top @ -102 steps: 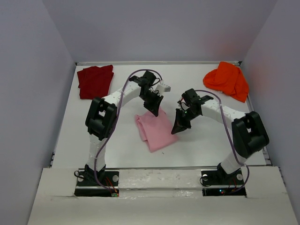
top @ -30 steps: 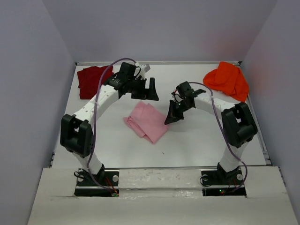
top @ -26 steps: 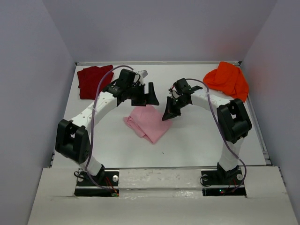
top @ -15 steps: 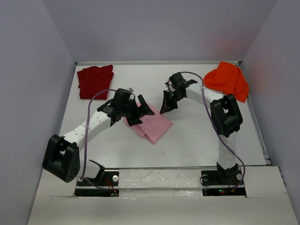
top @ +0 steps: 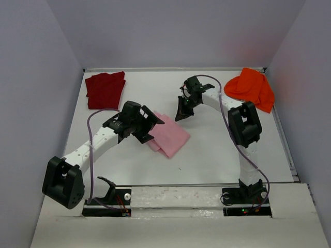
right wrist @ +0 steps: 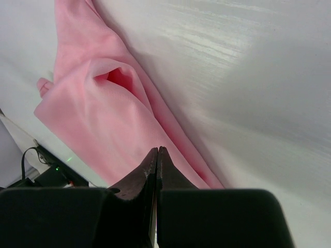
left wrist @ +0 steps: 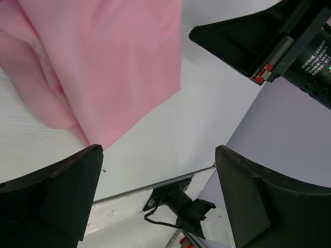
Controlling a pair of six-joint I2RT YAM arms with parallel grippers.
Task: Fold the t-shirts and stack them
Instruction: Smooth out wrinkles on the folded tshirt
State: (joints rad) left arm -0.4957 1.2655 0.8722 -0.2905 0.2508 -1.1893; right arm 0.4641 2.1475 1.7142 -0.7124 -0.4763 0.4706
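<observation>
Since a second ago the left pincer (top: 155, 130) has been swung in from beyond the far edge of the pink t-shirt (top: 170, 137) and brought down at that shirt's left edge. The right pincer (top: 178, 118) has been drawn back from the shirt's right side to just past its far corner.

In the top view, the pink t-shirt is seen folded and lying flat on the tabletop (top: 217, 150). The dark red t-shirt (top: 105, 89) lies folded well apart from it, to the far left. The orange t-shirt (top: 251, 89) is bunched up well apart from it, to the far right. The left pincer's jaws are spread wide over the pink shirt's left edge, and nothing is gripped.

In the left wrist view, pink cloth fills the upper left. One corner of it reaches down close to the left jaw (contact cannot be judged). Bare tabletop, the front rail and a black arm base are seen between the parted jaws, and the right pincer shows at the upper right.

In the right wrist view, the jaws are pressed together with nothing between them. Their tip is seen against the pink shirt's folded layers, but it cannot be told whether the cloth is touched.
</observation>
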